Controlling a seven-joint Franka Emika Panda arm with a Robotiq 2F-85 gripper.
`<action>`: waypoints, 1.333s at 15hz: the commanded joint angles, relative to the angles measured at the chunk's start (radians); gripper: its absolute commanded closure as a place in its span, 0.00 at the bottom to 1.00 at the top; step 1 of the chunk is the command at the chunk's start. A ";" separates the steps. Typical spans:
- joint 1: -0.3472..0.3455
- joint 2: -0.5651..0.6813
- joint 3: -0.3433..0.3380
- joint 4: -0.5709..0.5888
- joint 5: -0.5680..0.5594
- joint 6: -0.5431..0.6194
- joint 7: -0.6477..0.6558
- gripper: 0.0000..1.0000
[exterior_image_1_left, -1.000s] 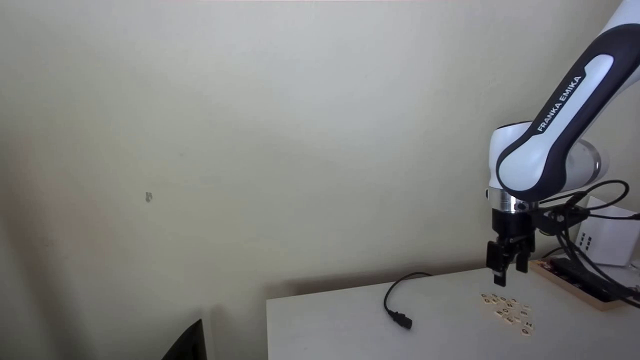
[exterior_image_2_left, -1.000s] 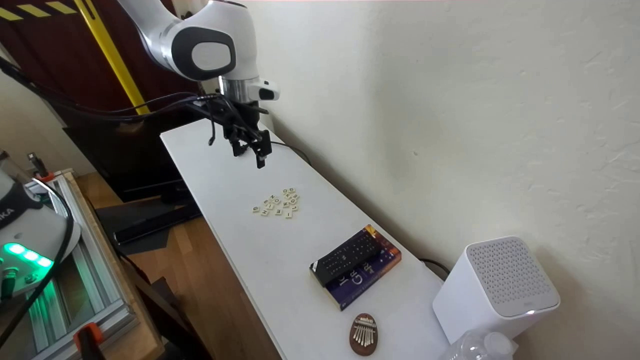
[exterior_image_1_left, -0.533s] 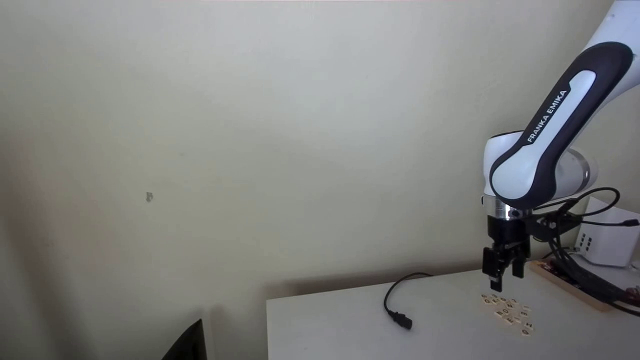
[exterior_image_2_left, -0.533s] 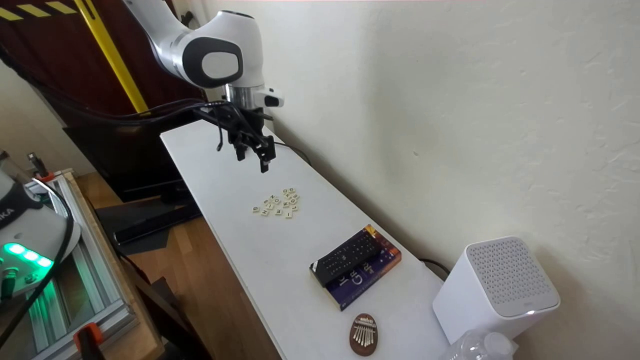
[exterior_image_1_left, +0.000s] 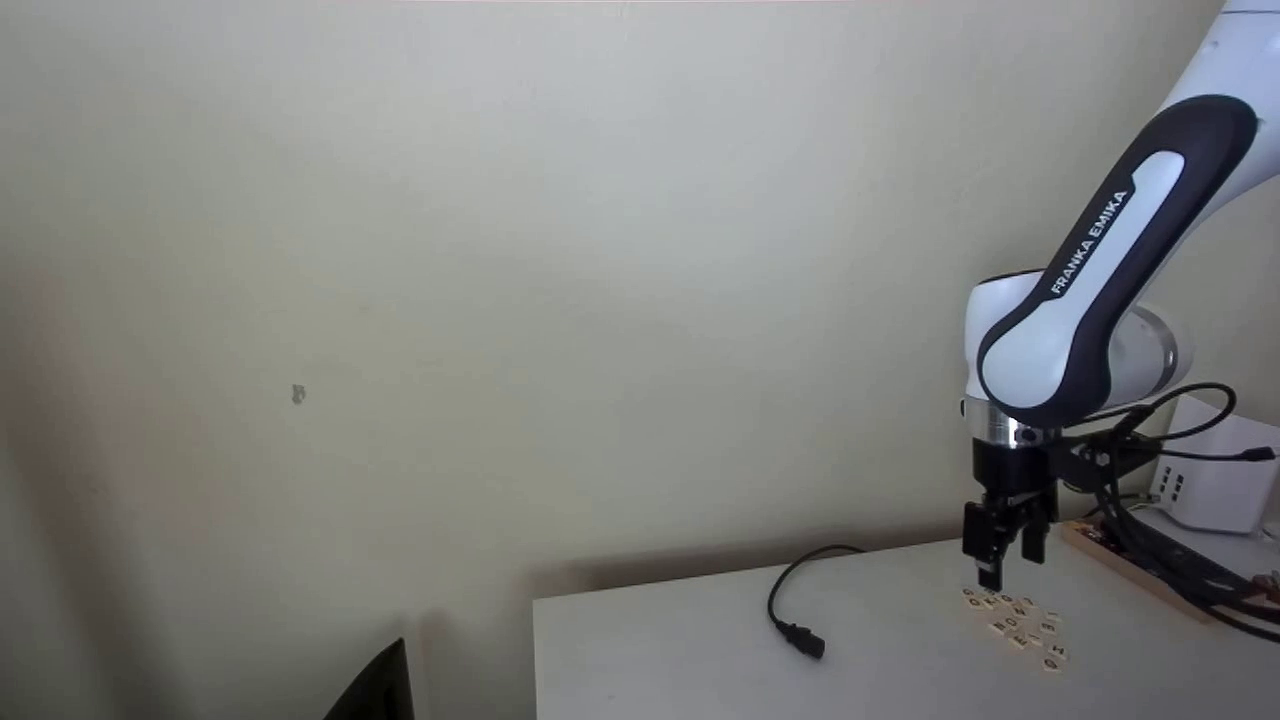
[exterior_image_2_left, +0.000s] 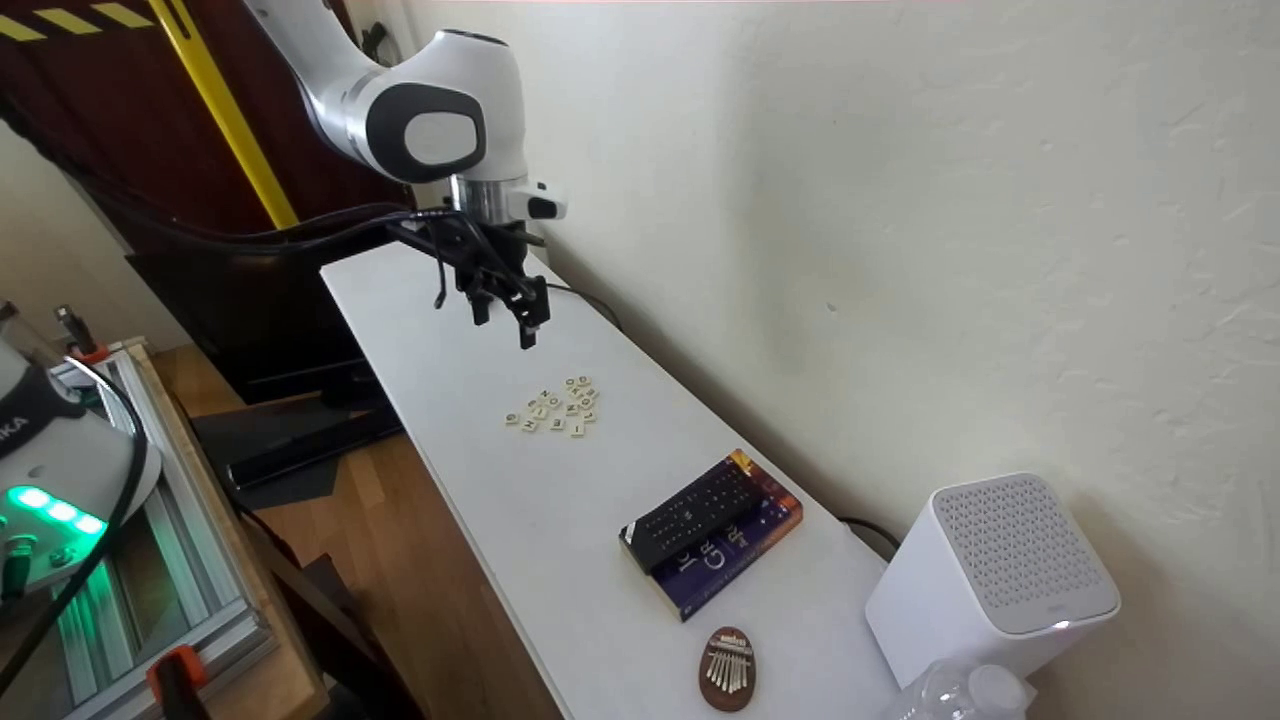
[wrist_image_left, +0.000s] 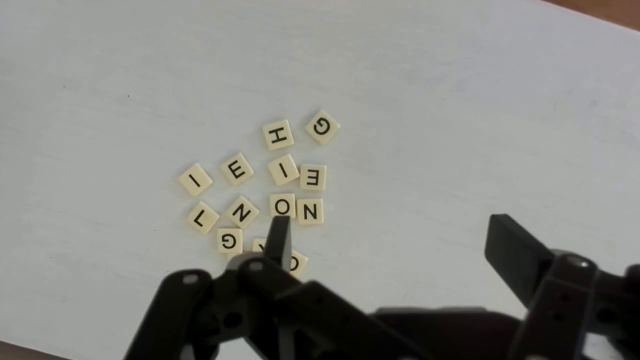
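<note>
Currently poised with end effector (wrist_image_left: 390, 220) spread wide, above the worktop (exterior_image_2_left: 560, 520) and close to a loose cluster of cream letter tiles (wrist_image_left: 242, 212) lying on it. Can make out G, H, I, E, N, O and L among them, turned at various angles. Can spot a few partly hidden behind one finger (wrist_image_left: 278, 239) in the wrist view. Further along, in an exterior view, notice a black remote (exterior_image_2_left: 690, 515) resting on a book (exterior_image_2_left: 720, 565), near a brown thumb piano (exterior_image_2_left: 727, 670) and a white box (exterior_image_2_left: 985, 575). Toward the opposite end, find a black cable plug (exterior_image_1_left: 803, 640).
</note>
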 joint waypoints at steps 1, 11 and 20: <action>-0.005 0.050 0.009 0.009 0.020 0.081 0.005 0.00; -0.059 0.172 0.032 0.054 0.032 0.217 -0.021 0.47; -0.071 0.280 0.033 0.139 0.020 0.262 -0.019 1.00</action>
